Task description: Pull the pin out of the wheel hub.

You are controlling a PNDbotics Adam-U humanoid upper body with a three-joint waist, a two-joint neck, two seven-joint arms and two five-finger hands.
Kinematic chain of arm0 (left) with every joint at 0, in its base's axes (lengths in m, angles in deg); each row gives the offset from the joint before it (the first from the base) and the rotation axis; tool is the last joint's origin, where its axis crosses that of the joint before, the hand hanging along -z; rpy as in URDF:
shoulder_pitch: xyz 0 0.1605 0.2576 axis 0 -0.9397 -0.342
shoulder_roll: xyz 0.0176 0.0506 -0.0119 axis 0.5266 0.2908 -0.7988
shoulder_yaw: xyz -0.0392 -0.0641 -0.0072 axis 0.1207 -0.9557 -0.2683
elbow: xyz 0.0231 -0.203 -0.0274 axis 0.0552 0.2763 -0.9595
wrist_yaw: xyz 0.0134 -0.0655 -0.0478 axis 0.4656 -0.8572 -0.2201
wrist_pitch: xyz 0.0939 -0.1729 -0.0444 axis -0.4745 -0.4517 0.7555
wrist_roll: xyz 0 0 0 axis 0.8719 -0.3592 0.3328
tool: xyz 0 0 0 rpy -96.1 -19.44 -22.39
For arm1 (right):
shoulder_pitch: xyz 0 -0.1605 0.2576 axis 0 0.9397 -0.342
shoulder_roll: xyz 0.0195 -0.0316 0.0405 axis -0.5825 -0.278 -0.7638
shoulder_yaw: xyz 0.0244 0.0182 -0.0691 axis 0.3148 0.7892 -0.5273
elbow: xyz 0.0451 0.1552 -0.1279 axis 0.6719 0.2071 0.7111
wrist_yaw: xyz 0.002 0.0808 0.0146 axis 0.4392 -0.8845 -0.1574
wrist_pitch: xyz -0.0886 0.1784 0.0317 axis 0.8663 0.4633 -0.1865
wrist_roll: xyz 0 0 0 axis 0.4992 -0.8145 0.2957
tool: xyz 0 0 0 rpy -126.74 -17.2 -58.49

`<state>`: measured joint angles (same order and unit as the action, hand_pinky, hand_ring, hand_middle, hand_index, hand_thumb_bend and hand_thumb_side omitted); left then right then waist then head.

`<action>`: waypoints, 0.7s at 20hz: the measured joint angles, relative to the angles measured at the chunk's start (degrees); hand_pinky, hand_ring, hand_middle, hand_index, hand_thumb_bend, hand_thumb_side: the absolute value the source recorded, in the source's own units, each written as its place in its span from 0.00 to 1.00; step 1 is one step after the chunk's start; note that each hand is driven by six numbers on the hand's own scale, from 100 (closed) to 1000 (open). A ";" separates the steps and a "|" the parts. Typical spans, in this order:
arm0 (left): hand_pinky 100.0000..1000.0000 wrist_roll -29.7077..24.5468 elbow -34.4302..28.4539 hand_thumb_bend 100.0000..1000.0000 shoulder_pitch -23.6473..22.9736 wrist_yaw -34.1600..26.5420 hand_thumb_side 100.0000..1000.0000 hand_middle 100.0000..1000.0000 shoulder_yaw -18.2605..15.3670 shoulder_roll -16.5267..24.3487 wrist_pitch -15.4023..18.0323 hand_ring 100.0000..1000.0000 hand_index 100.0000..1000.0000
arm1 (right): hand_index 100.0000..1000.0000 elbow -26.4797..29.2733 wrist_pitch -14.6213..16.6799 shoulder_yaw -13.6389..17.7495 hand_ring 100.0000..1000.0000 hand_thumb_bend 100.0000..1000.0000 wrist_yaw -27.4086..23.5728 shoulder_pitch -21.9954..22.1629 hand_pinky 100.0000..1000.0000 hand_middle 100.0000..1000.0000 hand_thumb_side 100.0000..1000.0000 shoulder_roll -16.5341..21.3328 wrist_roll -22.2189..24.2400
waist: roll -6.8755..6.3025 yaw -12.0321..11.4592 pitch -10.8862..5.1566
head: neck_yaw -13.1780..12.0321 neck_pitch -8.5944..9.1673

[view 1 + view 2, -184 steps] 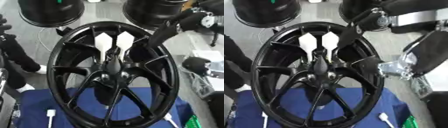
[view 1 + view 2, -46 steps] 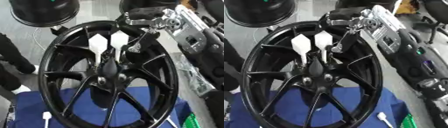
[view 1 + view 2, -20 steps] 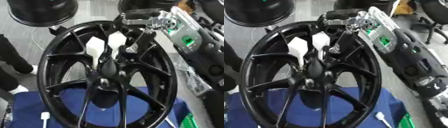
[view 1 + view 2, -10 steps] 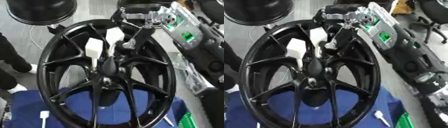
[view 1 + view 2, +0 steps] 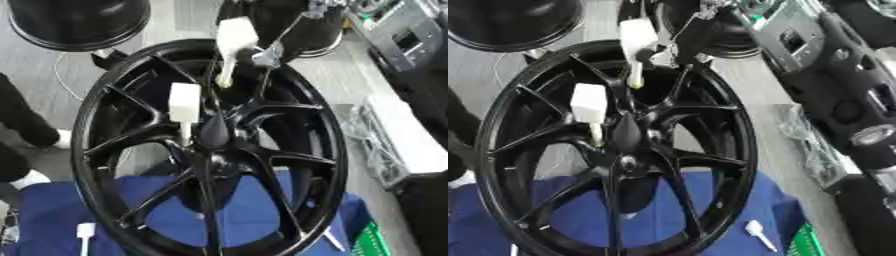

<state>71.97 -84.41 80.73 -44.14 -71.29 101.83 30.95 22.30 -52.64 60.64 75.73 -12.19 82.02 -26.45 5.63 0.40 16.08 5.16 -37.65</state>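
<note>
A big black spoked wheel hub [image 5: 262, 161] rests on a blue cloth [image 5: 52, 210]. One white pin [image 5: 185, 102] with a square head stands in the hub just left of the centre cone. A second white pin [image 5: 234, 34] hangs free above the hub's far side, its shaft pointing down. My right hand [image 5: 269, 54] comes in from the top right and pinches this pin near its head. Its forearm [image 5: 798, 40], with a green circuit board, runs along the right side. My left hand is in no view.
Two more black wheels [image 5: 79, 22] [image 5: 284, 22] lie behind the hub. Loose white pins lie on the cloth at the lower left [image 5: 85, 231] and lower right [image 5: 756, 233]. A green box [image 5: 378, 240] and a clear plastic bag [image 5: 374, 145] sit at the right.
My right hand has drawn the right-hand pin up and out of the hub toward the far rim. The other pin stays in place. The hub has turned counterclockwise.
</note>
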 measured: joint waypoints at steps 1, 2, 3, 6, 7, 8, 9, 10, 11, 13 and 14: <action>0.51 0.05 0.00 0.21 -0.16 0.02 0.61 0.59 -0.02 0.01 0.01 0.65 0.65 | 0.25 0.48 -0.50 0.59 0.51 0.14 -0.65 0.00 0.74 0.16 0.14 0.95 -0.39 | 0.07 0.25 -0.13 | -0.17 0.01; 0.51 0.11 0.00 0.22 -0.33 0.08 0.59 0.59 -0.08 0.02 0.00 0.65 0.65 | 0.25 0.90 -1.06 1.19 0.51 0.15 -1.17 -0.01 0.74 0.16 0.14 1.87 -0.88 | 0.09 0.49 -0.19 | -0.37 0.03; 0.51 0.21 0.00 0.21 -0.41 0.16 0.61 0.59 -0.19 0.03 0.01 0.65 0.65 | 0.25 1.28 -1.64 1.83 0.51 0.15 -1.52 -0.01 0.74 0.16 0.14 2.88 -1.46 | 0.09 0.72 -0.19 | -0.61 0.05; 0.51 0.48 0.00 0.21 -0.87 0.24 0.61 0.59 -0.38 0.07 0.01 0.65 0.65 | 0.25 2.28 -3.32 4.19 0.51 0.14 -2.65 0.09 0.74 0.16 0.09 6.29 -3.63 | -0.19 1.58 -0.19 | -1.73 0.13; 0.51 0.53 0.00 0.21 -0.97 0.25 0.62 0.59 -0.48 0.09 0.03 0.65 0.65 | 0.25 2.45 -3.94 5.30 0.51 0.14 -3.20 0.52 0.74 0.16 0.09 7.62 -4.46 | -0.26 1.90 -0.20 | -2.18 0.22; 0.51 0.58 0.00 0.21 -1.05 0.26 0.62 0.59 -0.58 0.12 0.03 0.65 0.65 | 0.25 2.65 -4.52 6.38 0.50 0.12 -3.80 1.24 0.74 0.16 0.07 9.02 -5.33 | -0.27 2.16 -0.20 | -2.58 0.29; 0.51 0.68 0.00 0.21 -1.31 0.29 0.62 0.59 -0.68 0.25 0.04 0.65 0.65 | 0.25 2.78 -5.05 7.46 0.50 0.12 -4.42 2.13 0.74 0.16 0.06 10.39 -6.21 | -0.31 2.46 -0.20 | -3.04 0.37; 0.51 0.77 0.00 0.21 -1.49 0.34 0.61 0.59 -0.73 0.44 0.06 0.65 0.65 | 0.25 2.89 -5.62 8.62 0.50 0.11 -5.05 3.26 0.74 0.17 0.05 11.74 -7.09 | -0.33 2.79 -0.20 | -3.51 0.51; 0.51 0.88 0.00 0.21 -1.64 0.41 0.61 0.59 -0.88 0.62 0.09 0.65 0.65 | 0.26 2.91 -6.20 9.84 0.50 0.10 -5.68 4.55 0.74 0.17 0.04 13.06 -7.99 | -0.40 3.20 -0.20 | -4.01 0.57; 0.51 1.11 0.00 0.21 -2.04 0.49 0.61 0.59 -1.08 0.82 0.11 0.65 0.65 | 0.26 2.91 -7.33 12.42 0.50 0.06 -7.07 7.33 0.74 0.17 0.00 15.87 -9.77 | -0.65 3.95 -0.20 | -5.02 0.60; 0.51 1.25 0.00 0.21 -2.22 0.52 0.61 0.59 -1.22 1.03 0.15 0.65 0.65 | 0.26 2.91 -7.83 13.76 0.50 0.04 -7.87 8.78 0.73 0.17 0.00 17.26 -10.66 | -0.78 4.37 -0.20 | -5.52 0.61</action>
<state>73.22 -84.41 78.51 -43.62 -72.51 102.86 31.10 25.21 -60.47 74.40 67.86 -3.40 99.28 -37.11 4.85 4.77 15.88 -0.37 -37.04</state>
